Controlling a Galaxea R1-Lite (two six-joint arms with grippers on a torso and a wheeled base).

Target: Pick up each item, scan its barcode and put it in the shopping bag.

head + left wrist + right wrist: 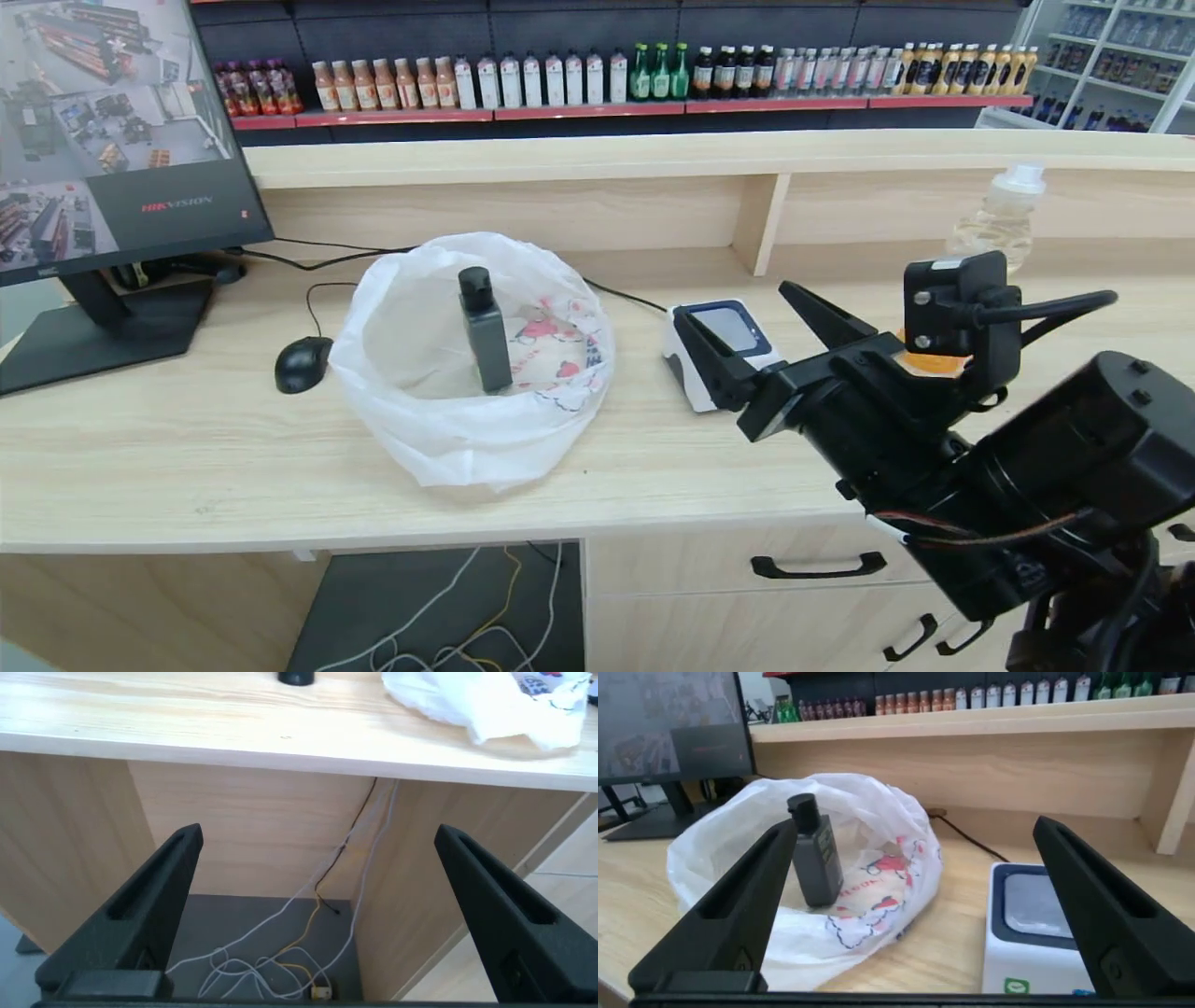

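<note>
A white plastic shopping bag (439, 425) sits open at the counter's middle, with a dark grey bottle (485, 331) standing upright inside it; the right wrist view shows the bag (719, 849) and bottle (814, 863) too. To the bag's right is the white barcode scanner (724, 350) (1036, 924). My right gripper (761, 336) hovers open and empty above the counter beside the scanner, pointing toward the bag. A clear bottle (999, 219) stands at the back right, with its orange lower part partly hidden behind the right arm. My left gripper (318, 905) is open and empty, in front of the counter's front edge.
A monitor (103, 140) on a stand and a black mouse (301, 364) occupy the counter's left. Cables run behind the bag. A raised wooden ledge (653, 154) borders the back. Drawers (812, 565) and loose cables (280, 961) lie under the counter.
</note>
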